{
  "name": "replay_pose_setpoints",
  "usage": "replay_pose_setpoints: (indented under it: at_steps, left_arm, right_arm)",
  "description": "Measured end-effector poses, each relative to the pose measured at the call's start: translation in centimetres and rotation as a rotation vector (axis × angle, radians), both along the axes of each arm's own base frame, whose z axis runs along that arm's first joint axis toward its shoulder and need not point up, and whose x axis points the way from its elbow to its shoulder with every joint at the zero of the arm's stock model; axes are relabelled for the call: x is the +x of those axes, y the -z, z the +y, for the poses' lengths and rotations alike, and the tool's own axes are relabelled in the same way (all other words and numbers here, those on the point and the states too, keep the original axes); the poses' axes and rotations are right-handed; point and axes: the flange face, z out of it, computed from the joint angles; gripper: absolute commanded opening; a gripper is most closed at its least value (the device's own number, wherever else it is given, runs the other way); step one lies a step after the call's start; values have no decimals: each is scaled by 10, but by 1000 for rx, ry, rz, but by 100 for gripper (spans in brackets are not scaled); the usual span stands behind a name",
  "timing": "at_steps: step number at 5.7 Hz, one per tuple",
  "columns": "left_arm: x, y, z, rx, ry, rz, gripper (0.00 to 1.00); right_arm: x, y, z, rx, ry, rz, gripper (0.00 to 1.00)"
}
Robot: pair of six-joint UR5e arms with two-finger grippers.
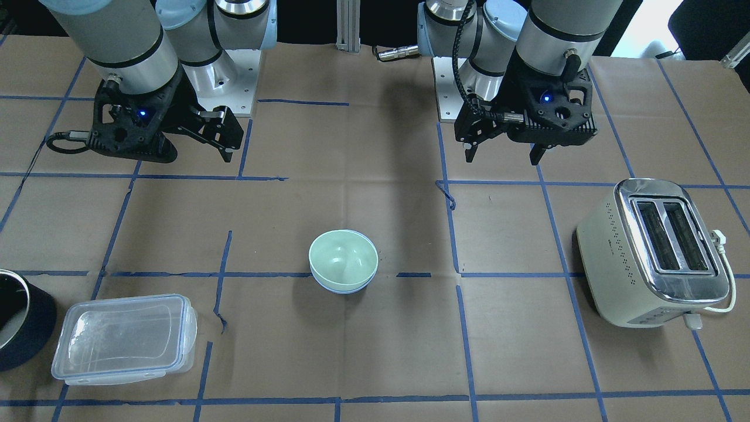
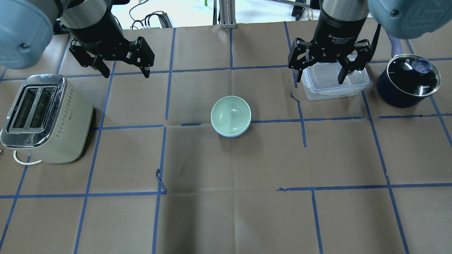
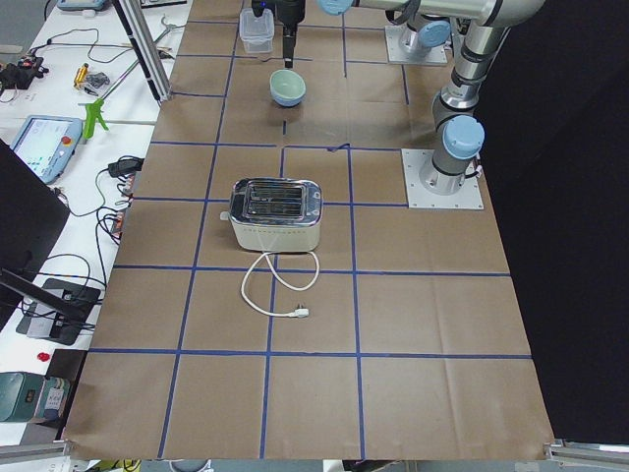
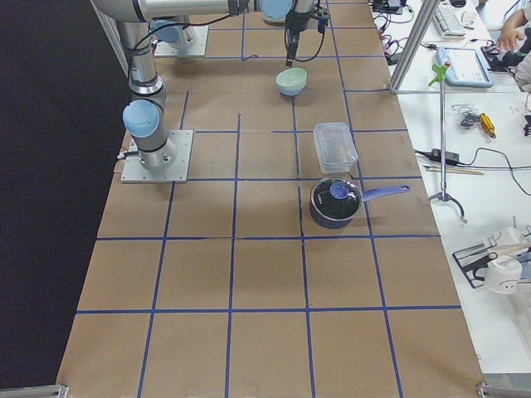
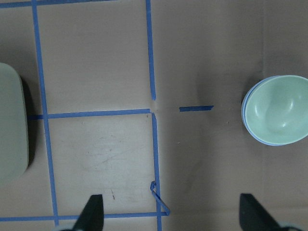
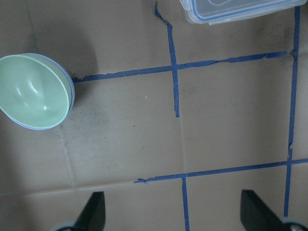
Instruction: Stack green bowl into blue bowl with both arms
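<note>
The green bowl (image 2: 230, 113) sits nested inside the blue bowl (image 2: 231, 135) at the middle of the table; only a thin blue rim shows beneath it. The stack also shows in the front view, green bowl (image 1: 343, 257) over blue bowl (image 1: 343, 289), and in both wrist views (image 5: 281, 108) (image 6: 31, 91). My left gripper (image 2: 126, 72) is open and empty, held above the table to the left of the bowls. My right gripper (image 2: 319, 77) is open and empty, held above bare table. Neither touches the bowls.
A cream toaster (image 2: 42, 116) stands at the left with its cord trailing. A clear lidded container (image 2: 333, 83) lies on the table, and a dark pot (image 2: 408, 79) stands at the far right. Blue tape lines grid the brown table cover.
</note>
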Motion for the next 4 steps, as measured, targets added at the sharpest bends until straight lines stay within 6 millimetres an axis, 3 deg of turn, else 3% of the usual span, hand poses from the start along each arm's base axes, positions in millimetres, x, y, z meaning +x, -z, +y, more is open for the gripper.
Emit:
replay_pose_setpoints:
  at_steps: [1, 4]
  left_arm:
    - [0, 0, 2, 1, 0, 0, 98]
    - [0, 0, 3, 7, 0, 4, 98]
  right_arm:
    - [-6, -1, 9, -3, -6, 0, 100]
    - [-23, -3, 11, -12, 7, -6, 100]
